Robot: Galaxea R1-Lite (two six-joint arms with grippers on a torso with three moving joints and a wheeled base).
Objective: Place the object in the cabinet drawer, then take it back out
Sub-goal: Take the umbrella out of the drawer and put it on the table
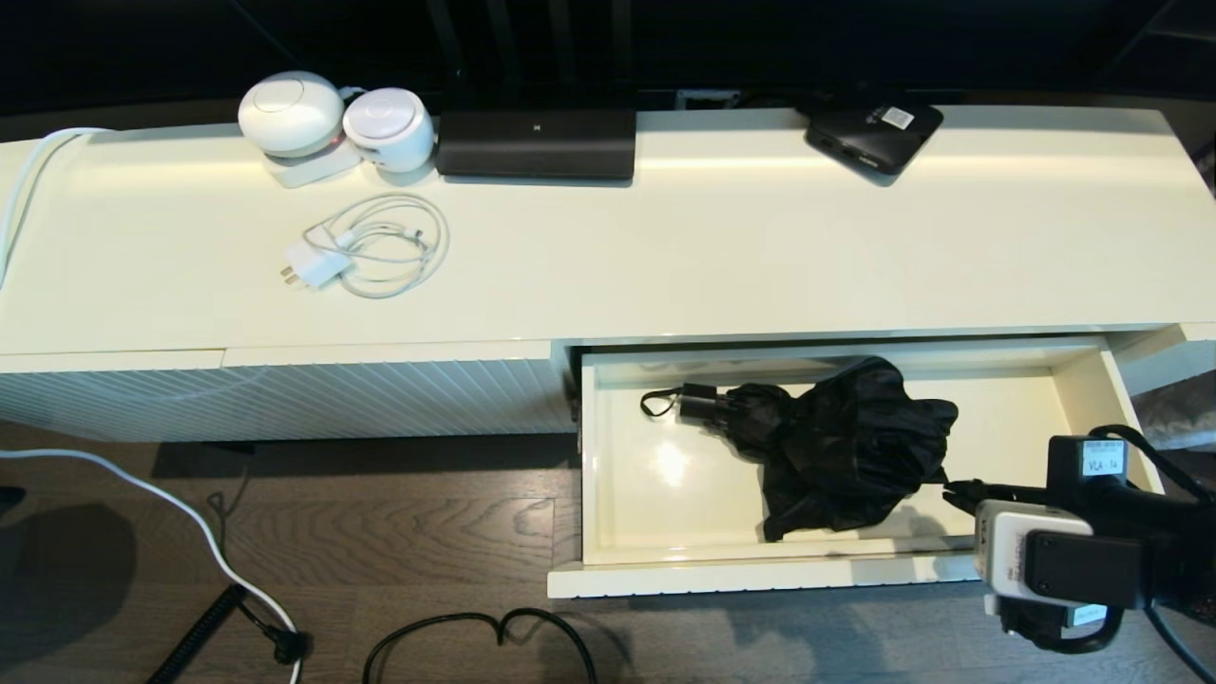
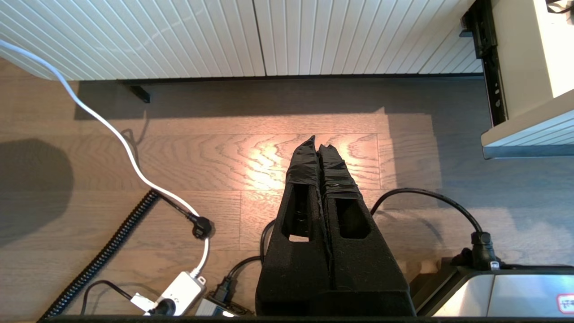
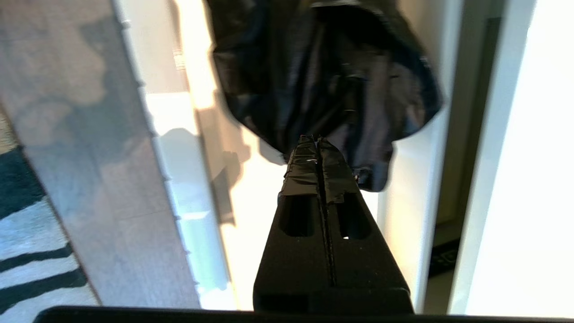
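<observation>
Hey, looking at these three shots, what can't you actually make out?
- Head view: whether the right gripper touches the umbrella; black on black.
- Right wrist view: the umbrella is blurred and cut off by the frame edge; handle unseen.
- Head view: the drawer handle, hidden below its front.
- Left wrist view: left gripper over the floor; umbrella out of frame.

The black compact folding umbrella [image 1: 836, 446] with loose bunched fabric lay inside the pulled-out cream-white ribbed cabinet drawer [image 1: 760, 575] at lower right of frame, its short handle and wrist loop pointing left.
</observation>
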